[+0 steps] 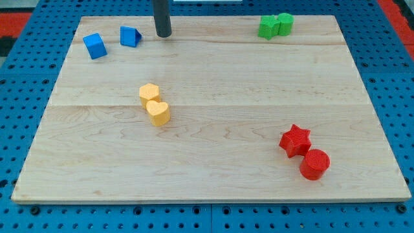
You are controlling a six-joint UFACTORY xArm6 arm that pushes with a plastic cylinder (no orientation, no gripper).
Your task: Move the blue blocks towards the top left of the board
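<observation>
Two blue blocks sit near the board's top left. A blue cube (94, 46) lies furthest left, and a blue wedge-like block (130, 36) lies just to its right, a small gap between them. My tip (162, 35) rests on the board just to the right of the wedge-like block, apart from it by a short gap. The rod rises straight out of the view's top.
Two yellow blocks (154, 104) touch each other left of the board's centre. Two green blocks (275, 26) sit together at the top right. A red star (295, 140) and a red cylinder (314, 164) sit at the bottom right. The wooden board (213, 188) lies on a blue pegboard.
</observation>
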